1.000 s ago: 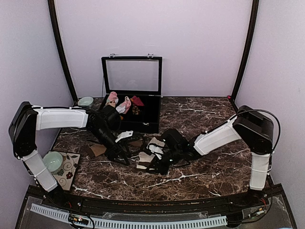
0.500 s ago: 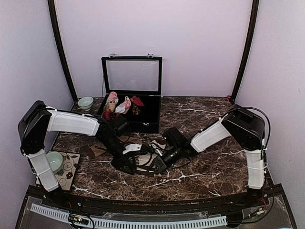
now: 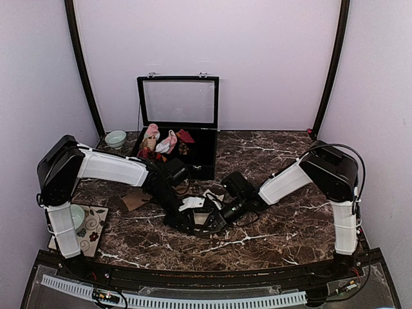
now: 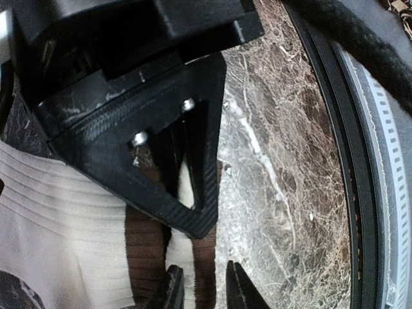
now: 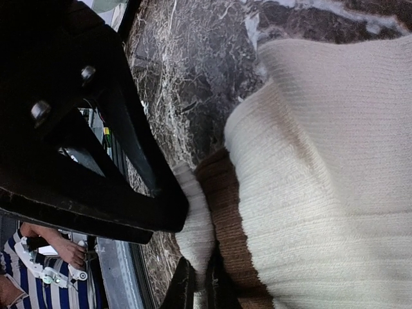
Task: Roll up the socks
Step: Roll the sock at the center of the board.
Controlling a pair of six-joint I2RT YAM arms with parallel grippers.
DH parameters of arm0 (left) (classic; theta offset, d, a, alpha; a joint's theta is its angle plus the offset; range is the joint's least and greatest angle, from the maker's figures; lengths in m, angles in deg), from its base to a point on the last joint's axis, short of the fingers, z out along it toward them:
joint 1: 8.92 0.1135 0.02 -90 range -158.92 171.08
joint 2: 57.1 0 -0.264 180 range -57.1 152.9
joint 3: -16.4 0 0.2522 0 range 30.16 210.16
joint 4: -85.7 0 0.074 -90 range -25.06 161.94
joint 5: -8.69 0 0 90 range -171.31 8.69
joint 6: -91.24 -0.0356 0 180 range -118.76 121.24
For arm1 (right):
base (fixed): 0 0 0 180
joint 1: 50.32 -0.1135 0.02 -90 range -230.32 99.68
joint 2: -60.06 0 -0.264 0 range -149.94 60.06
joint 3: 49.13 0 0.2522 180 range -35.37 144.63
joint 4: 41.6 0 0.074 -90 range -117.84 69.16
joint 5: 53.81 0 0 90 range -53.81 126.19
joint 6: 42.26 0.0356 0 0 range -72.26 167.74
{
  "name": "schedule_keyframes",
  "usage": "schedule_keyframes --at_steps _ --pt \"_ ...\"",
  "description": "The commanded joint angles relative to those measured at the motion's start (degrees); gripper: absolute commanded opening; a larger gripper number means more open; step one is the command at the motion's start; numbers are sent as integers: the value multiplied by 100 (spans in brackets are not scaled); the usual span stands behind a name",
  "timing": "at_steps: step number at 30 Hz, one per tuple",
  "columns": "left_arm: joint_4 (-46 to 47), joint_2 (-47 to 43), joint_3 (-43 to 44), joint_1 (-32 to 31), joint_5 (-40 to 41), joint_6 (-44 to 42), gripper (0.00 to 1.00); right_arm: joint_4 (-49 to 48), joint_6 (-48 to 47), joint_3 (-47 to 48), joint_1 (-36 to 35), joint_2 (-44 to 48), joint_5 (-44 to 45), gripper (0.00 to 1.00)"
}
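The cream sock [image 4: 64, 225] with a dark brown band lies on the marble between both grippers; in the top view it shows mid-table [image 3: 211, 195]. My left gripper [image 4: 205, 293] is open, its tips straddling the sock's brown edge. My right gripper [image 5: 199, 290] is shut on a cream fold of the sock [image 5: 322, 161] next to the brown band. In the top view the left gripper [image 3: 192, 224] and right gripper [image 3: 215, 221] nearly touch. A tan-brown sock [image 3: 133, 201] lies flat to the left.
An open black case [image 3: 187, 168] with pink-and-white and dark red bundles stands behind. A pale bowl [image 3: 116, 137] sits at the back left, another [image 3: 73, 217] on a patterned mat at the front left. The table's front rail [image 4: 360, 193] is close.
My left arm has swung right and forward to meet the right gripper at the cream sock. The right gripper has kept hold of the sock at the table.
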Motion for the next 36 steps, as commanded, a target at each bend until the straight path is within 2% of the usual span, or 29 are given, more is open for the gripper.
schedule_keyframes --at_steps 1,4,7,11,14,17,22,23,24,25,26,27,33,36 --pt "-187 48 26 -52 -68 -157 23 1305 97 -363 70 -395 1126 0" --pt "-255 87 -22 -56 -97 -170 15 1185 183 -354 73 -422 1094 2" --pt "-173 102 -102 -52 -25 -123 1 1020 249 -382 75 -401 1071 5" --pt "-169 261 -156 -50 -7 -123 0 488 352 -688 68 -5 1493 17" --pt "-349 504 -3 -42 42 -98 0 -32 468 -1099 66 448 1936 34" --pt "-308 627 32 -37 238 -53 0 -418 518 -1412 19 699 2196 41" --pt "-595 972 345 32 366 145 0 -885 450 -2014 -322 1269 3008 44" --pt "-720 1053 435 78 315 177 0 -929 416 -2136 -406 1416 3223 49" --pt "-795 1116 528 126 227 219 0 -921 330 -2258 -498 1576 3494 59" --pt "-939 1182 613 166 125 247 0 -885 172 -2364 -617 1831 3864 75" --pt "-1023 1236 688 210 32 287 0 -870 30 -2472 -718 1974 4179 96" --pt "-1109 1284 749 246 -48 318 0 -865 -109 -2574 -816 2179 4470 99" --pt "-1633 1600 1113 496 -533 359 0 -401 -1097 -2659 -1382 3289 6388 100" --pt "-1684 1623 1177 561 -617 403 0 -2 -1044 -2597 -1494 3624 7507 100"
